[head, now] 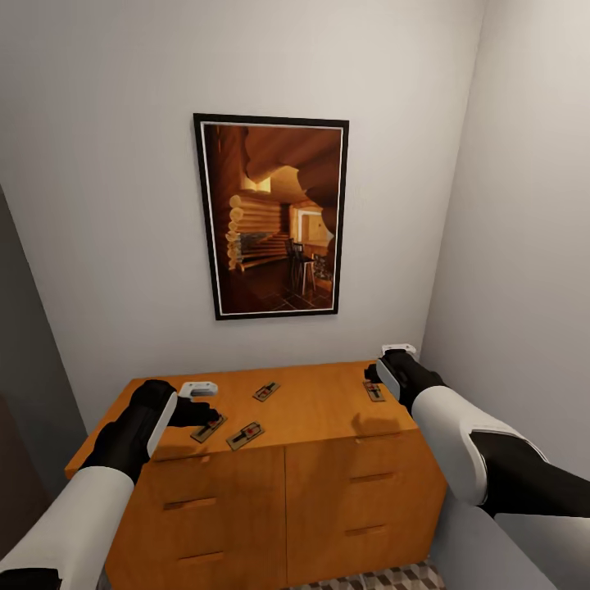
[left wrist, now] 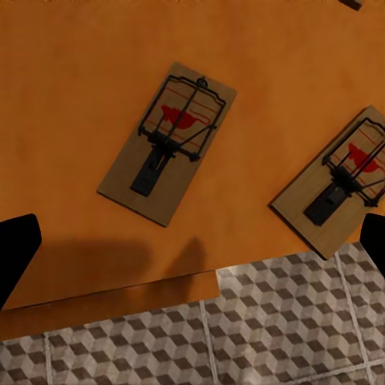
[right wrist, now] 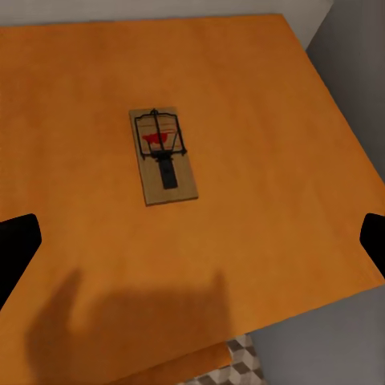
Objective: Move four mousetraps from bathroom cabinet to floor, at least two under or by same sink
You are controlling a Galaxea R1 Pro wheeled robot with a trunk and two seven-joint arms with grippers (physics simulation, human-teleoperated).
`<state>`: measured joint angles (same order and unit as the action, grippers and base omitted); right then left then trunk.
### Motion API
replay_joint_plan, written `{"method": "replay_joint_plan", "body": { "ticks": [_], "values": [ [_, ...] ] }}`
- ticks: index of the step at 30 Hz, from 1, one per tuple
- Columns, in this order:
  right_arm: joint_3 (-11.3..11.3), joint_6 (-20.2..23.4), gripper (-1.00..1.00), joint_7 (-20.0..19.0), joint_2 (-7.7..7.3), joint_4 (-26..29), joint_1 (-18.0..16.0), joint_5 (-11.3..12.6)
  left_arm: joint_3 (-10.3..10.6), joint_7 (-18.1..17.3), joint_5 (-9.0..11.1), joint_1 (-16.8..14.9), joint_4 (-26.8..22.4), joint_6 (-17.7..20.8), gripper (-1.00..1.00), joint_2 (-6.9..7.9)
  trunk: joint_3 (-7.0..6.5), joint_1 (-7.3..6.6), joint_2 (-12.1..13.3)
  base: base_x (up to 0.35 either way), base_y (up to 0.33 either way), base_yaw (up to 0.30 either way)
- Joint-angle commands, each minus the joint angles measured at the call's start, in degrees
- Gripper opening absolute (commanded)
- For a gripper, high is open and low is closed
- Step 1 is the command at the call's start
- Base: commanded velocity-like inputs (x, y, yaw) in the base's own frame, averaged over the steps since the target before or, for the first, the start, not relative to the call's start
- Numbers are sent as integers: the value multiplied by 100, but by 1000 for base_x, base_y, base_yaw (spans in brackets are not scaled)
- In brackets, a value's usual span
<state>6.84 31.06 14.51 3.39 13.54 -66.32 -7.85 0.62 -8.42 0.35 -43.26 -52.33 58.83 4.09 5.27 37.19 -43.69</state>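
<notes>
From the head view, the cabinet [head: 328, 410] stands against the wall under a framed picture [head: 272, 215], and all four mousetraps lie on its flat top: one [head: 209, 428] at the front edge toward the cabinet's left end, just beside the left gripper [head: 205, 410]; a second [head: 245, 435] next to it along the same front edge; a third [head: 265, 391] further back near the middle of the top; and a fourth [head: 374, 390] at the cabinet's right end, just beside the right gripper [head: 378, 370]. So nothing has been moved off the cabinet yet, and the whole carrying job to the bathroom floor [head: 385, 578], a sliver of which shows at the cabinet's foot, is still to do. In the left wrist view the two front-edge traps [left wrist: 168, 143] and [left wrist: 346, 180] lie flat on the cabinet top with the patterned tiles below its edge; the dark fingertips [left wrist: 16, 253] sit wide apart at the frame's sides with nothing between them. In the right wrist view the single trap [right wrist: 164, 156] lies flat near the cabinet's right end, and that claw's fingertips [right wrist: 14, 249] are likewise spread wide and empty. No sink appears, so I judge the placing spot has yet to be reached.
</notes>
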Motion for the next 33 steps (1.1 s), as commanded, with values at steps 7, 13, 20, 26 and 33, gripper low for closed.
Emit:
{"method": "replay_joint_plan", "body": {
  "ticks": [7,13,20,26,33],
  "values": [
    [46,32,100,-1,1,8,-4,-58,5,-11,0,-5,-5,23,100,4,10,2,-8,0,0,0],
    [46,32,100,-1,-13,8,-4,-58,6,-11,0,-6,-5,23,100,4,10,2,-8,0,0,0],
    [46,30,100,-1,-27,8,-4,-58,8,-13,0,-5,-5,23,100,4,10,2,-8,0,0,0],
    [46,24,100,-1,-24,8,-4,-58,6,-18,7,-4,-41,23,100,2,10,2,-8,0,0,0],
    [35,6,100,-1,-23,8,-4,-58,1,-24,12,-2,-168,23,100,-2,10,2,-8,0,0,0]
  ]
}}
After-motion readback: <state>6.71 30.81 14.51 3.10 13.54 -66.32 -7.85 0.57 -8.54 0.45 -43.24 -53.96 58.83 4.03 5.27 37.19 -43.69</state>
